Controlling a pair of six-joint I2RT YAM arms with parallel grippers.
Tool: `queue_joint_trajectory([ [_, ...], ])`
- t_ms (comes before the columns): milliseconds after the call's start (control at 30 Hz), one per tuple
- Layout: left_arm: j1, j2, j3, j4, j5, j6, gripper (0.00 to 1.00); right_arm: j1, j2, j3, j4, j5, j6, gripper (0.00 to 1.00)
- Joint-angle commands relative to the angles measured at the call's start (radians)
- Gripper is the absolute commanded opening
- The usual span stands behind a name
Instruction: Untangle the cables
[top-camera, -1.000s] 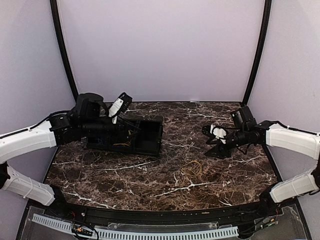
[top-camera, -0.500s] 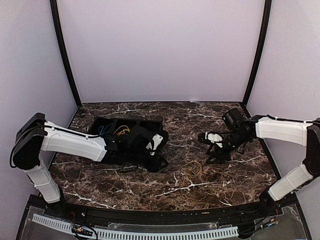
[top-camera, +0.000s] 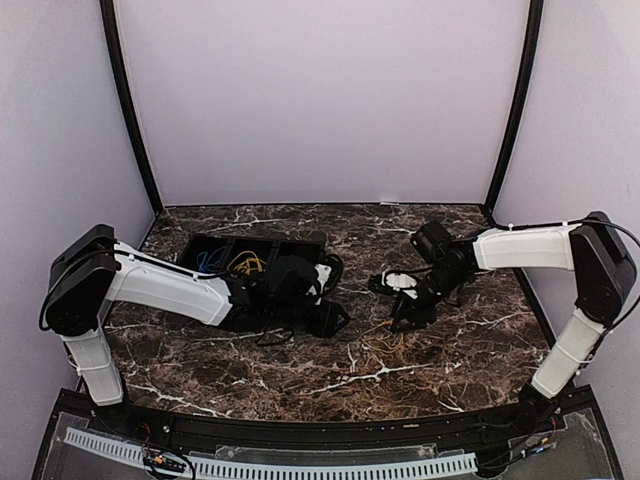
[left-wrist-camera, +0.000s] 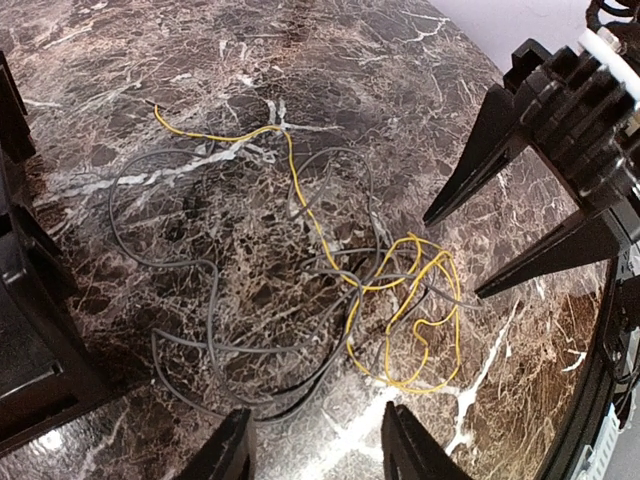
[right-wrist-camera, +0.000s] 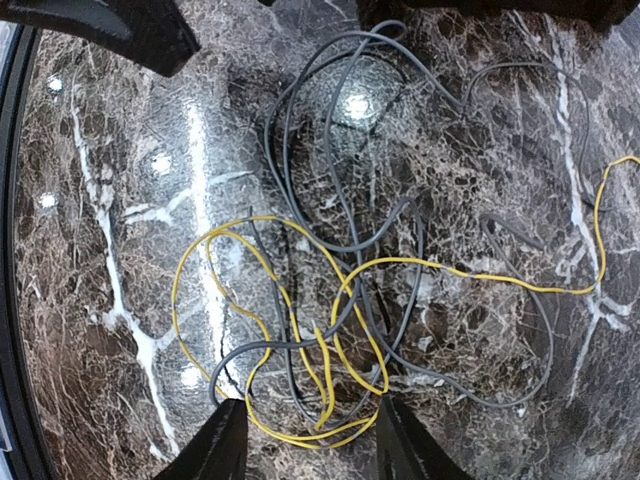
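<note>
**Asker:** What is laid out here?

**Describer:** A dark brown marble tabletop with white veins (top-camera: 440, 370). A black plastic tray with compartments (top-camera: 262, 240) sits back behind the left fingers. Both arms reach in over two tangled wires that lie loose on the marble. The left gripper (left-wrist-camera: 315, 425) has its fingers spread with nothing between them. The right gripper (right-wrist-camera: 310, 410) is spread and empty too.

**Asker:** Where are the wires?

**Describer:** A thin yellow wire (left-wrist-camera: 322, 245) loops just ahead of the right fingers. It is threaded through a thin dark grey wire (left-wrist-camera: 212, 310) that sprawls wider, ahead of the left fingers.

**Asker:** How should the grab go?

**Describer:** Likely one colour per gripper, pinched away from the crossings. Then the arms should part slowly and low, so the loops slide rather than tighten.
</note>
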Motion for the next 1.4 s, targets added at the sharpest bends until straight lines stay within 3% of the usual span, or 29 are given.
queue_joint_trajectory([
  [0,-0.012,0.008,0.011,0.032,0.01,-0.016,0.45,0.013,0.027,0.037,0.013,-0.006,0.014,0.4],
  [200,-0.023,0.011,0.003,0.058,0.023,0.0,0.45,0.013,0.044,0.036,0.031,0.013,0.028,0.32],
  [500,-0.036,0.019,0.017,0.103,0.018,0.037,0.46,0.013,0.07,0.057,0.021,0.008,0.036,0.0],
  [733,-0.051,0.018,-0.006,0.205,0.048,0.093,0.49,0.013,-0.064,0.087,-0.061,-0.043,0.019,0.0],
  [967,-0.124,0.017,-0.047,0.489,0.037,0.272,0.55,0.013,-0.151,0.162,-0.162,-0.144,0.03,0.0],
  [1133,-0.134,0.078,-0.031,0.684,-0.009,0.319,0.56,0.013,-0.188,0.232,-0.198,-0.223,0.061,0.0],
  [1367,-0.132,0.256,0.097,0.744,-0.084,0.354,0.41,-0.021,-0.234,0.403,-0.281,-0.394,0.076,0.0],
])
